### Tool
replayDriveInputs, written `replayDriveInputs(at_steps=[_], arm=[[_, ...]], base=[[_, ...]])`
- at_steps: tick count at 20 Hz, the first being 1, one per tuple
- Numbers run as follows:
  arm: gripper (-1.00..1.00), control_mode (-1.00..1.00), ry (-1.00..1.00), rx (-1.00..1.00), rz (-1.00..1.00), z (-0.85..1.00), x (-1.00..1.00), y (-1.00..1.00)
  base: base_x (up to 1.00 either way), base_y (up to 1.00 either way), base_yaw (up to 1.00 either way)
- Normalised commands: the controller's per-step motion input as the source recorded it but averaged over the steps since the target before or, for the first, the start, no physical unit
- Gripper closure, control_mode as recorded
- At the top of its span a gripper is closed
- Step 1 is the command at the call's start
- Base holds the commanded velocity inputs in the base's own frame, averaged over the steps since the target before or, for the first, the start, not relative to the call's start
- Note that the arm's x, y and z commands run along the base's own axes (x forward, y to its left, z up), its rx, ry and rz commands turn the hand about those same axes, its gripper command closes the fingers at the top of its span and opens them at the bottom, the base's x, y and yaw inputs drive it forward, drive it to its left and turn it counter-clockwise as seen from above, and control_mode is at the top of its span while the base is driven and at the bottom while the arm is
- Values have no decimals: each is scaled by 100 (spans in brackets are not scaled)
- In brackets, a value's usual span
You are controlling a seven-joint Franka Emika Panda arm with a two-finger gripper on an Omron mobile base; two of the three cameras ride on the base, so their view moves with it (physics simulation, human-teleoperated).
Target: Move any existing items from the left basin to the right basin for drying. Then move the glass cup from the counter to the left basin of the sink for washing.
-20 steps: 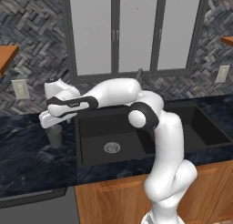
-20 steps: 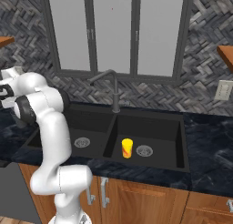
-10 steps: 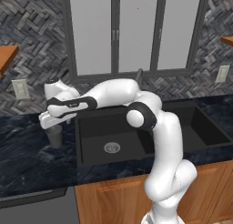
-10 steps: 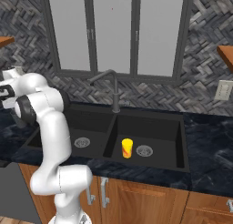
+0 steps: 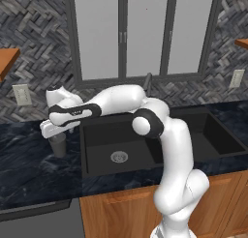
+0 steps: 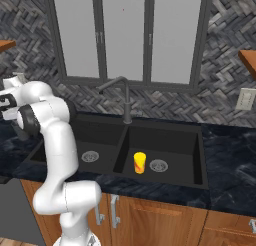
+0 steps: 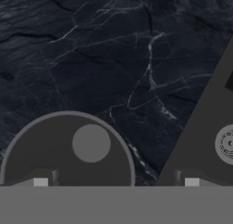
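The glass cup (image 5: 58, 147) stands upright on the black counter (image 5: 29, 171) just left of the sink's left basin (image 5: 104, 135). My gripper (image 5: 56, 134) hangs open right above the cup. In the hand view I look straight down into the cup (image 7: 91, 143). One fingertip (image 7: 41, 181) sits over its inside and the other fingertip (image 7: 191, 181) is outside its rim, so the gripper (image 7: 116, 181) straddles one wall. The small yellow item (image 6: 139, 162) stands in the right basin (image 6: 170, 137), by its drain.
The dark faucet (image 6: 122, 97) rises behind the sink's divider. A silver drain (image 5: 118, 157) lies in the left basin's floor. A wall outlet (image 5: 22, 94) is behind the cup, and windows stand behind the sink. Veined counter (image 7: 113, 59) stretches away from the cup.
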Motion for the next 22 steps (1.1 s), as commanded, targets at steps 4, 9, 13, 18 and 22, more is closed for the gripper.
replayDriveInputs(at_steps=[4, 9, 13, 18, 22], arm=[[-100, -100, 1, 0, 0, -4, 0, 1], [-100, -100, 2, 1, 0, -3, 0, 0], [-100, -100, 1, 1, 0, -3, 0, 0], [-100, -100, 2, 0, 0, -6, 0, 0], [-100, -100, 2, 1, 0, -7, 0, 0]], base=[[0, 0, 0], [0, 0, 0], [0, 0, 0], [0, 0, 0], [0, 0, 0]])
